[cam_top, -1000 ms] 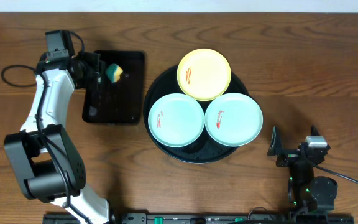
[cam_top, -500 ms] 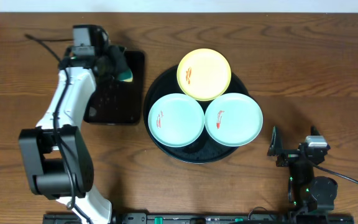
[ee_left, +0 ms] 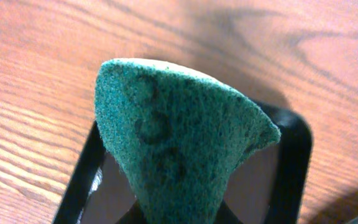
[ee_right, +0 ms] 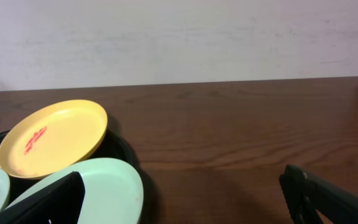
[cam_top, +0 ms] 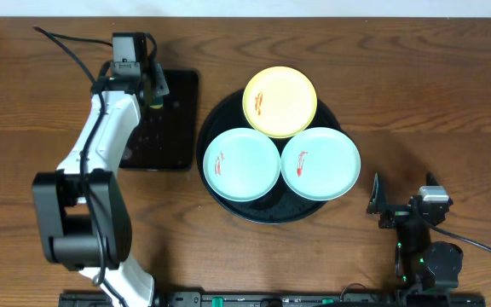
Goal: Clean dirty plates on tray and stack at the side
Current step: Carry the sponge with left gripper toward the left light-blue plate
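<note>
Table (cam_top: 416,102) carries the round tray (cam_top: 262,215) at its centre, holding a yellow plate (cam_top: 280,101) at the back and 2 mint plates (cam_top: 242,164) (cam_top: 320,163) side by side in front, all 3 smeared red. Just left lies a small rectangular tray (cam_top: 164,141), over whose far end the left gripper (cam_top: 154,85) pinches a green sponge (ee_left: 179,155). Right gripper (ee_right: 182,176) sits front right, jaws wide apart, holding nothing.
</note>
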`<state>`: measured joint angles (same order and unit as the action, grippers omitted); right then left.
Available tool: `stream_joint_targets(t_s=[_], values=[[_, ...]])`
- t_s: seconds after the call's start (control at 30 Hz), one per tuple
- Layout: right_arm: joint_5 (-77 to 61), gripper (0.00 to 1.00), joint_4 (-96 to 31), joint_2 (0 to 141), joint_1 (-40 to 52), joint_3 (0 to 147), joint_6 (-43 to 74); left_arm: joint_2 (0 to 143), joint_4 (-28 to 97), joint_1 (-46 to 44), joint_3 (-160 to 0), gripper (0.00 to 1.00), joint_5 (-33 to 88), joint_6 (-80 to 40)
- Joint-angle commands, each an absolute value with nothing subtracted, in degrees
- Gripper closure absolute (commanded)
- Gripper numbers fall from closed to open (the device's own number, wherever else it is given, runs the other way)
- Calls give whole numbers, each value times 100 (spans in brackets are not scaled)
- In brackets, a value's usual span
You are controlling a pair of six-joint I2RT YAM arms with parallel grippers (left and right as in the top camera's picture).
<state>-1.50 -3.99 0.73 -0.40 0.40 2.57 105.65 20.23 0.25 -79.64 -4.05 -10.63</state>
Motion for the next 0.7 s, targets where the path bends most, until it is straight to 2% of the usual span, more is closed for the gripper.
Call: stream_joint_targets(t_s=[0.0,0.17,0.43,0.67], values=[[-156,1,-416,54,-108,32,314,9542,1852,12,-8281,93,-187,-967],[-156,1,-416,54,-108,32,314,9166,1994,25,-8079,93,-405,-967],[-156,1,-416,54,-108,32,314,10449,2150,45,-7561,92,-349,-967],[-156,1,-416,54,-108,32,314,9052,2394,-86,-7647,92,64,-1000]])
